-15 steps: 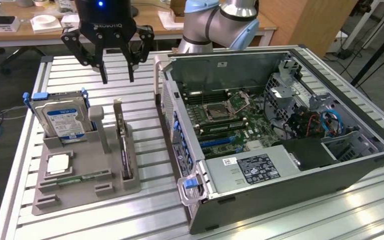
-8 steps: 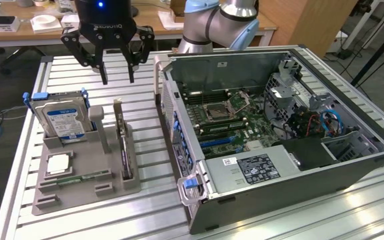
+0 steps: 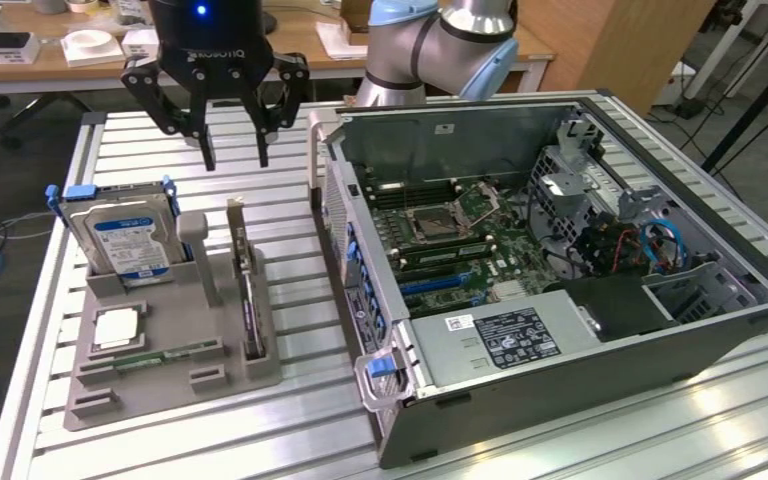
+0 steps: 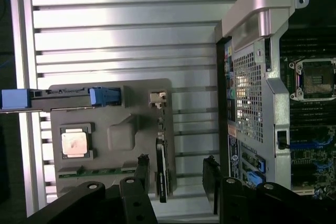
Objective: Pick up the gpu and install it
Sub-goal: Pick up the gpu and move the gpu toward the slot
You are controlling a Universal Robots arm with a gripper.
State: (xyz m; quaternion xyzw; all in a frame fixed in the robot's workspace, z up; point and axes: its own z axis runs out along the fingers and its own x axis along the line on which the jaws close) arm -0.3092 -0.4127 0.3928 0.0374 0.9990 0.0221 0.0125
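Grey plastic is forming the parts tray (image 3: 157,395) sitting at eight o'clock in the exterior view. The gpu (image 3: 245,290) is standing on edge in the tray's slot nearest the open computer case (image 3: 598,390) — dark board, with the silver bracket at its far end, toward twelve o'clock. The gripper (image 3: 235,150) is hanging above the slatted metal table (image 3: 117,150) at eleven o'clock, over the gpu's side of the tray. Its black fingers (image 3: 207,145) are spreading wide and gripping nothing, and pale lettering on its body is reading Robotiq. In the wrist view the gpu (image 4: 161,169) is showing edge-on between the two fingers (image 4: 211,174), nearer one than the other. A hard drive (image 3: 128,240) is standing at the tray's ten o'clock corner, its blue label too small to read — likewise the sticker on the power supply (image 3: 511,335) inside the case.
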